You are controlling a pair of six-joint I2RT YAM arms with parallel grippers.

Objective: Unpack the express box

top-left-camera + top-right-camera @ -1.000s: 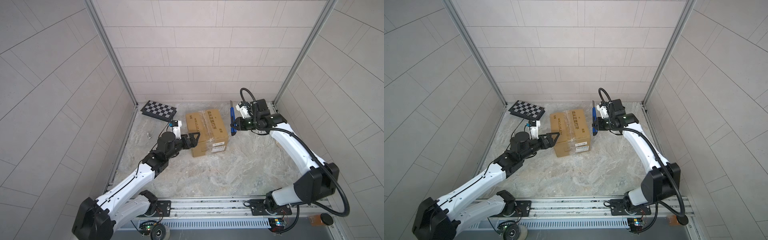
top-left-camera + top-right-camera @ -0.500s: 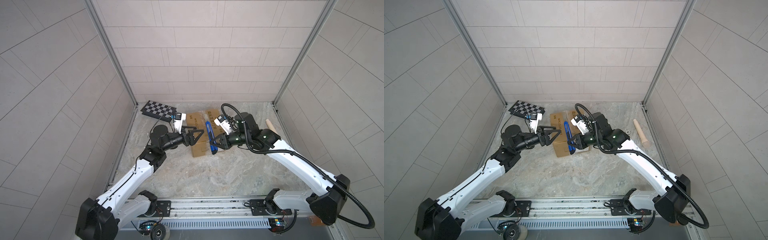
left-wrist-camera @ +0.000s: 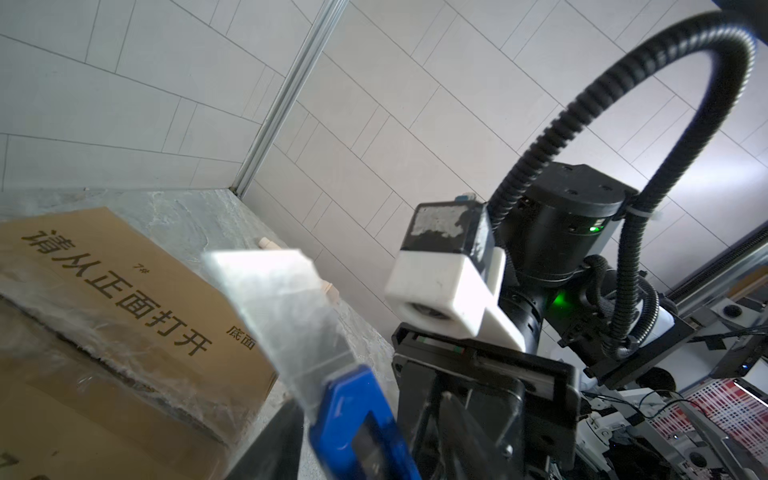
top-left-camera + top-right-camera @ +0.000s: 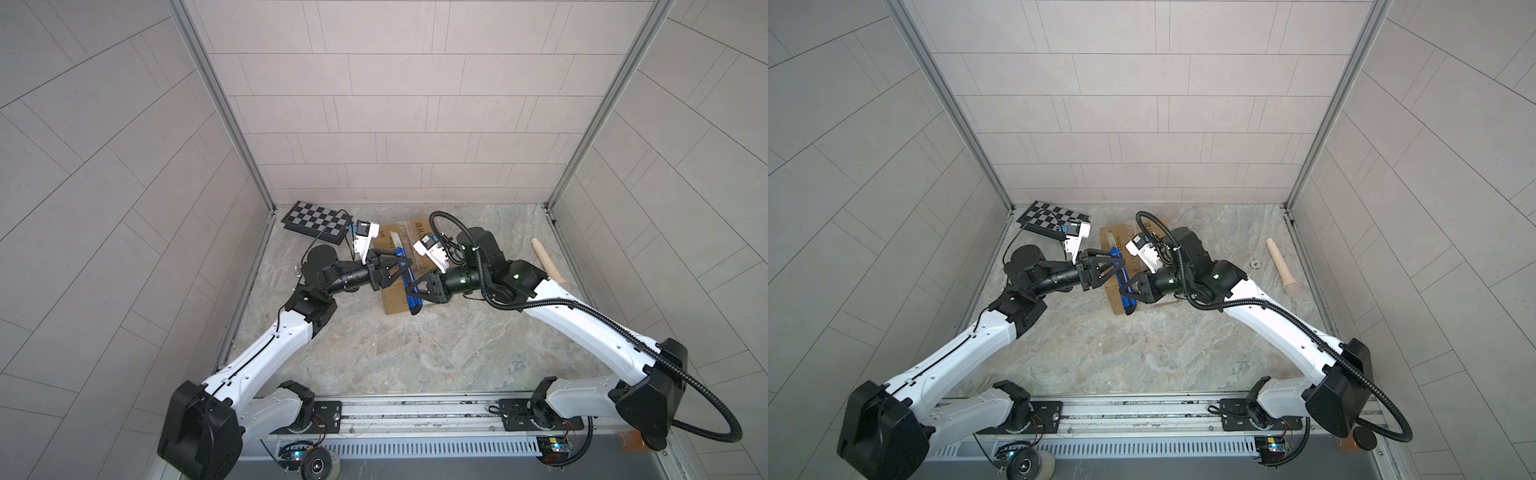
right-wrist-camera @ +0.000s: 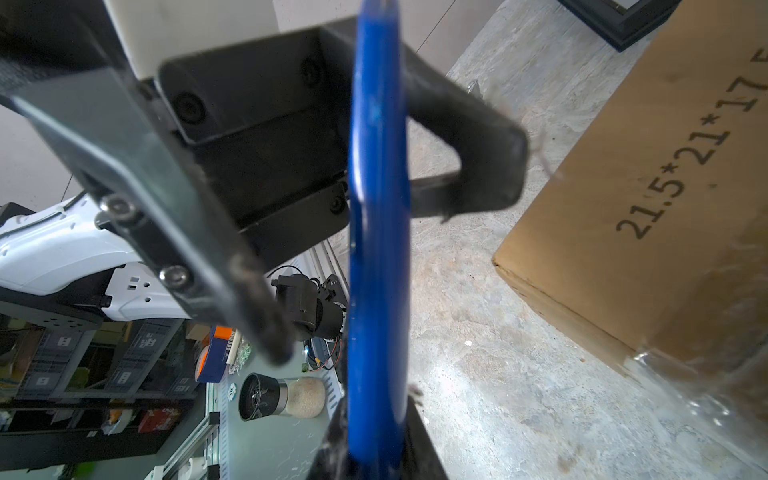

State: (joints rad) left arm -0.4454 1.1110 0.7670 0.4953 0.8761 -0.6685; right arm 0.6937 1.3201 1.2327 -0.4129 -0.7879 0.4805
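Two white robot arms meet over the express box, a brown cardboard carton with black print. It sits on the marbled table toward the back, about midway between the side walls. The right gripper is pressed together on the lower end of a blue-handled knife, whose pale blade juts out above the carton's top. The left gripper straddles the same handle higher up with its jaws part-way in, and I cannot tell whether they pinch it. The carton looks unopened: its flaps lie flat, wrinkled clear tape covers the seam in the left wrist view, and nothing has been taken out. By my reading almost the whole job remains: slitting the tape, folding back the flaps and lifting out the contents. A chequered board lies just beside the carton's back left corner. A pale wooden stick lies well apart near the right wall. Tiled walls close three sides, the back one near the carton. The broad bare stretch of table in front offers the most room. The two wrists crowd one spot, with the bare blade between them.
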